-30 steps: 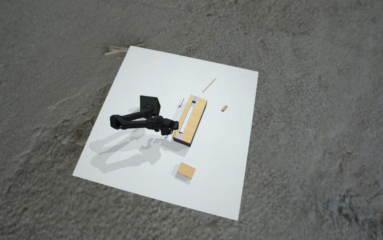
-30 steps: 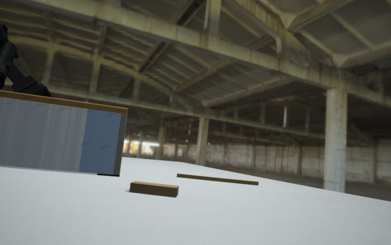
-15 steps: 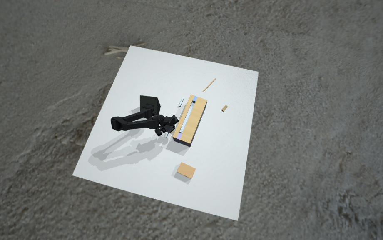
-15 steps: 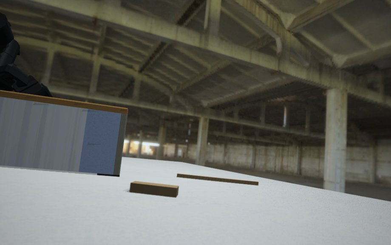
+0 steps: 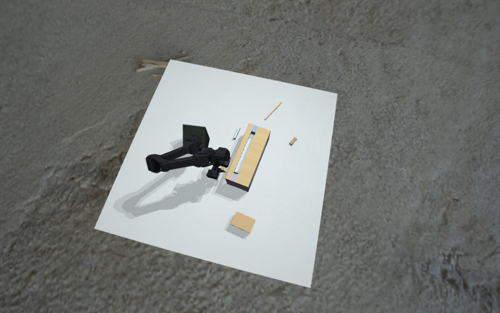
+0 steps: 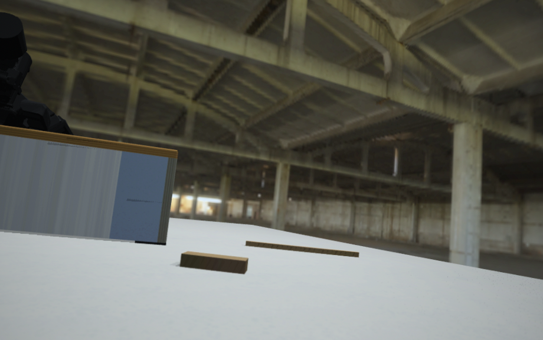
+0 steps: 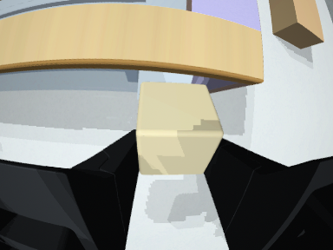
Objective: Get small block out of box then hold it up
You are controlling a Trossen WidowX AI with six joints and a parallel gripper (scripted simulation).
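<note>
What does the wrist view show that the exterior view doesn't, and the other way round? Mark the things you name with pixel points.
Only the wrist view shows the pale block (image 7: 179, 110), held between the gripper's (image 5: 218, 171) (image 7: 179, 149) two black fingers, and the box's lilac patch (image 5: 234, 177) (image 7: 225, 13).

Only the exterior view shows the thin stick (image 5: 273, 111) (image 6: 302, 248), the box's blue end panel (image 6: 140, 196) and the hall's pillars (image 6: 465, 192).

Both show part of the box (image 5: 254, 158) (image 6: 56, 184) (image 7: 130, 39), parts of the black arm (image 5: 180, 161) (image 6: 9, 43) (image 7: 39, 191) and the white table top (image 5: 283, 206) (image 6: 320, 304) (image 7: 295, 117).

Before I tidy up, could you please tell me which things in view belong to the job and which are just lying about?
Job:
- block
- box
- gripper

Lying about, apparently:
- stick
- small brown bar
- pale bar
- wide slab
</note>
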